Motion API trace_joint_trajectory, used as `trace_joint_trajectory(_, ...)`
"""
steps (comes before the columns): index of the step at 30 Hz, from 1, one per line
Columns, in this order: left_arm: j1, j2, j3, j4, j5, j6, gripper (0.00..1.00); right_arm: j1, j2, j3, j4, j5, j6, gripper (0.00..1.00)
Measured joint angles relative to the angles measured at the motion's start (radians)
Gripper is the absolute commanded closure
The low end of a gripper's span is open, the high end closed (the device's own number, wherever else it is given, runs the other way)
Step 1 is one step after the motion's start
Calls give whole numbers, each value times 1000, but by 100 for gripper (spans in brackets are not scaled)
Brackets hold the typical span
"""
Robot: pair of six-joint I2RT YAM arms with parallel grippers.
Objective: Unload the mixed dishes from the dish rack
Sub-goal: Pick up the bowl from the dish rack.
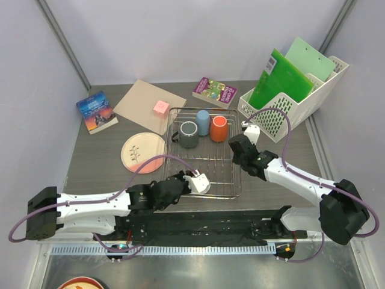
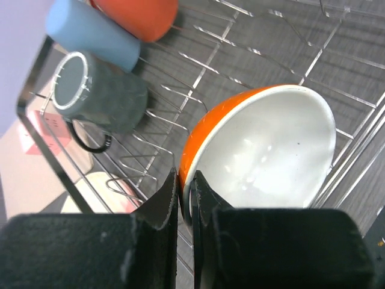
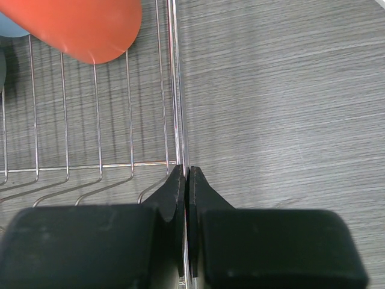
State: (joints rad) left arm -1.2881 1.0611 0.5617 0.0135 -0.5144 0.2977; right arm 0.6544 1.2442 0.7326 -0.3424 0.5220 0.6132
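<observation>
While the right fingers [image 3: 174, 192] are pressed together on the wire rim at the right side of the rack [image 1: 210, 159], apparently steadying it, the left fingers [image 2: 168, 198] pinch the rim of the bowl [image 2: 271, 150], one on each face of its wall. The bowl sits tilted at the near end of the rack, low over the grid; whether it has left the wires I cannot tell.

The step in hand looks to be taking the bowl out. The plate [image 1: 144, 153] already lies on the desk [image 1: 90, 156] just left of the rack, while the grey mug [image 1: 189, 135], blue cup [image 1: 203, 122] and orange mug [image 1: 218, 129] stand close together at the far end, so most of the unloading seems left to do.

The next move calls for lifting the bowl straight up until it clears the low side wires and prongs, then carrying it left to a bare patch of desk near the plate. The hold is on a thin, glossy edge, so the bowl may swing or slip if the wrist turns quickly. The right fingers should hold the rack down during the lift.
</observation>
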Motion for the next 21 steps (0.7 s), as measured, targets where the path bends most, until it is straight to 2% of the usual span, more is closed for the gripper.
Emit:
trace_joint_trajectory(10,-89,-64,-3,64,-126,83,100,0,-1,-6,18,-6,21,99)
trace_joint_trajectory(16,-95,-94,50,2,-140,68,100,0,-3,-8,20,-6,21,99)
trace_joint_trajectory(21,-97,-121,158,-74,-146,-6,100,0,-5,-8,19,-8,20,99)
